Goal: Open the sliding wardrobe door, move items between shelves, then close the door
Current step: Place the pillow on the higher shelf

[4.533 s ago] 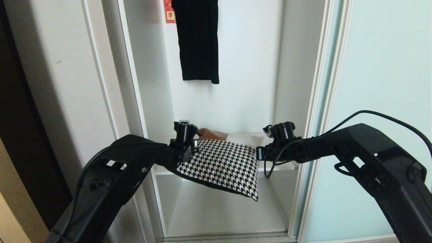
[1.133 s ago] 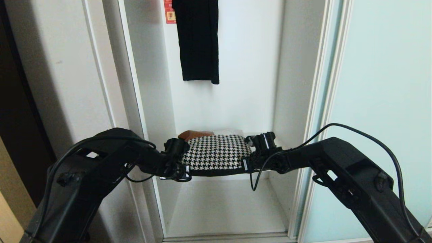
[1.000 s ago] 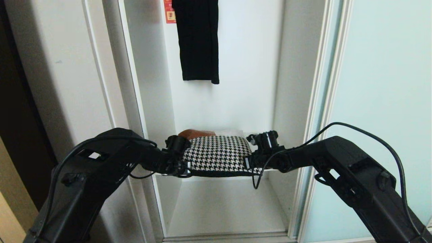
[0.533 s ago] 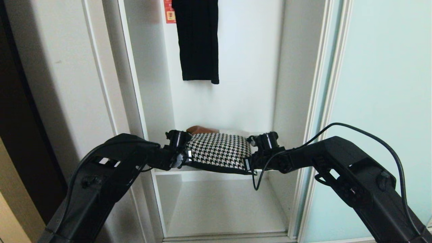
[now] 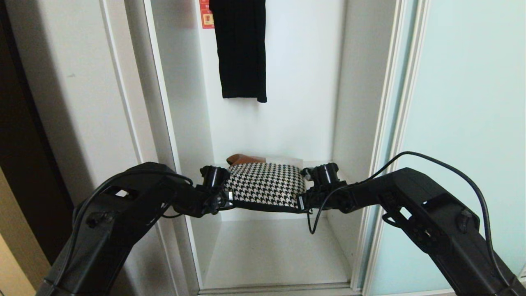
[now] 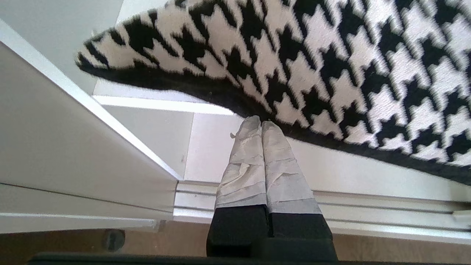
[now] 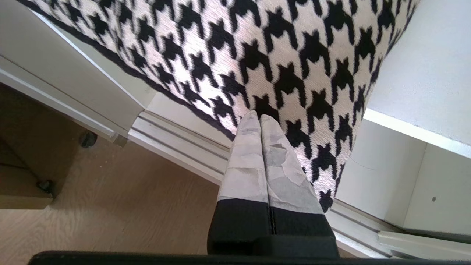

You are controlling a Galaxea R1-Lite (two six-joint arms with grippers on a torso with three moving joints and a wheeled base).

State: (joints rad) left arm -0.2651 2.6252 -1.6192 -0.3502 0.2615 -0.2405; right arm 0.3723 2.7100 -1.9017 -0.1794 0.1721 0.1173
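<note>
- Cushion (image 5: 265,185): houndstooth face up, black edge toward the camera, lying roughly level at the front of the upper shelf (image 5: 263,214), its front edge overhanging the shelf's front edge. Tan-orange patch shows at its far side, about 11 o'clock.
- Left gripper (image 5: 225,200): at the cushion's 9 o'clock front corner. In the left wrist view its taped fingers (image 6: 254,162) are pressed together, tips meeting the cushion's black border (image 6: 235,99); pinched on that edge.
- Right gripper (image 5: 303,201): at the cushion's 3 o'clock front corner. In the right wrist view its fingers (image 7: 257,158) are likewise closed, tips on the houndstooth cloth (image 7: 279,55) at its edge; gripping it.
- Cushion spans the gap between both grippers, sagging slightly at the middle.
- Lower shelf (image 5: 271,255): bare white board at 6 o'clock below the cushion.
- Black ribbed garment (image 5: 241,49) hangs at 12 o'clock, well apart.
- Sliding wardrobe door (image 5: 464,135): slid aside at 3 o'clock, compartment open.
- White side panel (image 5: 94,102) at 9 o'clock.
</note>
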